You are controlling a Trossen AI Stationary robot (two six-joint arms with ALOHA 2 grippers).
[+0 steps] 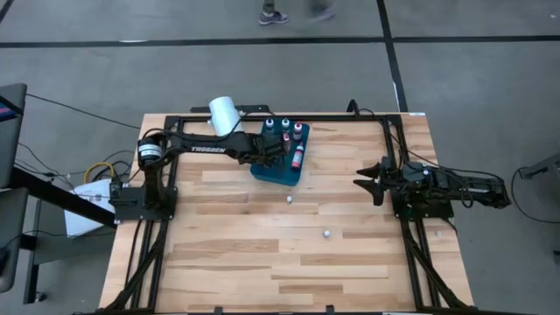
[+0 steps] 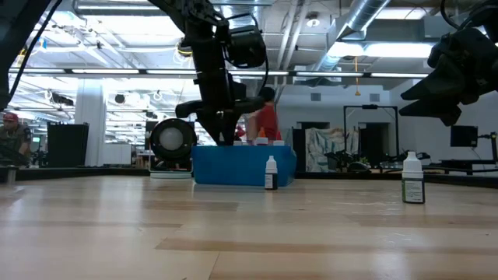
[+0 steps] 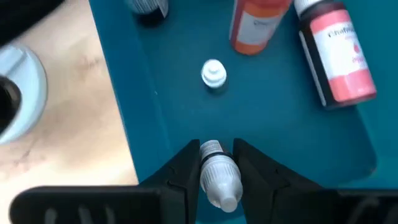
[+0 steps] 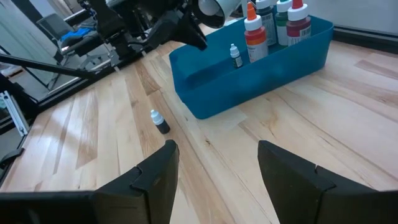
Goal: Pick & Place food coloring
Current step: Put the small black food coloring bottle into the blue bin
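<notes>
Holding a small food coloring bottle between nearly shut fingers, your left gripper hung directly above the blue tray; the bottle's long axis followed the fingers. Your right gripper, spread wide, waited at 3 o'clock.

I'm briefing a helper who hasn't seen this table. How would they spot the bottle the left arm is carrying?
Find the blue tray near the table's far edge. The left gripper hangs over its interior, shut on a tiny bottle with a whitish cap. Unlike the orange bottle, the pink-labelled bottle and the small white-capped bottle in the tray, it is pinched between two dark fingers.
</notes>
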